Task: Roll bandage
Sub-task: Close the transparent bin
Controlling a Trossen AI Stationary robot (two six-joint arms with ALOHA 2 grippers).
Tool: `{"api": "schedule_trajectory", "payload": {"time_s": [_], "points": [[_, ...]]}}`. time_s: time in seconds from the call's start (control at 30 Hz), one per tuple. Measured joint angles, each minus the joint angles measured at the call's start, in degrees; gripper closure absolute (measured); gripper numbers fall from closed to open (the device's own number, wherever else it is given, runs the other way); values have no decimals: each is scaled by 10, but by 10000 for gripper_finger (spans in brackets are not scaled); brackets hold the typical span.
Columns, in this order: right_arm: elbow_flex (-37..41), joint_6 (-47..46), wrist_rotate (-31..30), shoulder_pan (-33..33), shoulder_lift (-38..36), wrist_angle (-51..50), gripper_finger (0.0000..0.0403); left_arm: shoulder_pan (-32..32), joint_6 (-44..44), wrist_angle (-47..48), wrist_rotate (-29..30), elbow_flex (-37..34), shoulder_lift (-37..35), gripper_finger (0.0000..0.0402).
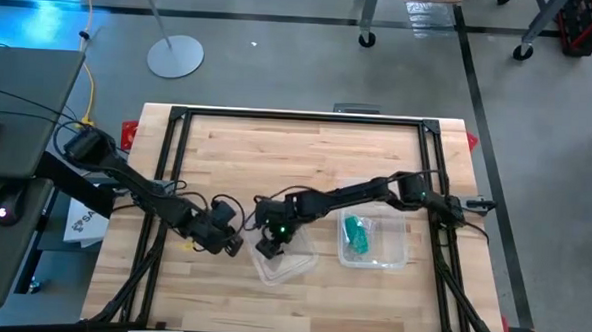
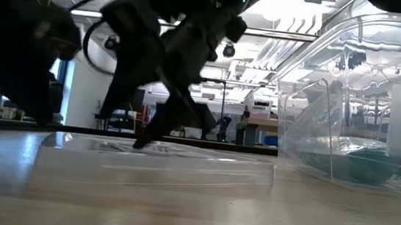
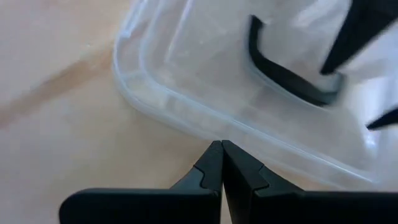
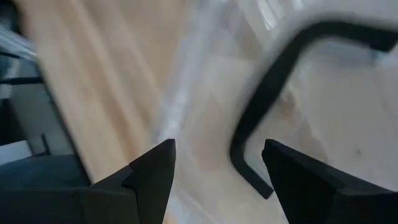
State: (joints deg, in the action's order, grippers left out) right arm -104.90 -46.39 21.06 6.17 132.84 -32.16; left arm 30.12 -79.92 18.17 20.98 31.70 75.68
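The green bandage (image 1: 356,237) lies bunched inside a clear plastic box (image 1: 400,253) at the table's near right; the low view shows the bandage (image 2: 369,164) through the box wall (image 2: 319,102). To the box's left a clear lid (image 1: 290,268) with a black handle (image 4: 273,99) lies flat on the wood. My right gripper (image 1: 270,249) is open above this lid, one finger on each side of the handle (image 3: 286,78). My left gripper (image 1: 230,245) is shut, its tips (image 3: 222,144) at the lid's left rim (image 3: 186,118). My left gripper's shut fingertips (image 3: 214,152) come slanting down from the table's left at the lid's rim (image 3: 205,127). Whether they touch the rim, I cannot tell. The lid lies flat on the table.
A black metal frame (image 1: 298,116) runs along the table's edges, with red clamps at the far corners. Cables trail from both arms. A lamp base (image 1: 176,56) stands on the floor beyond the far edge.
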Motion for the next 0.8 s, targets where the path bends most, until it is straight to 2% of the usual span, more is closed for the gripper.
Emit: {"api": "schedule_trajectory", "payload": {"time_s": [0.13,0.3,0.4,0.8], "points": [[0,-26,-35,10,15,2,162,-10,41,-23,8,0,49,401],[-1,-33,-36,16,26,11,163,-13,80,-66,6,2,86,402],[-1,-47,-58,15,30,34,163,-13,82,-68,-14,1,94,401],[-2,-90,-102,19,49,55,163,-11,82,-74,-10,-7,94,401]]}}
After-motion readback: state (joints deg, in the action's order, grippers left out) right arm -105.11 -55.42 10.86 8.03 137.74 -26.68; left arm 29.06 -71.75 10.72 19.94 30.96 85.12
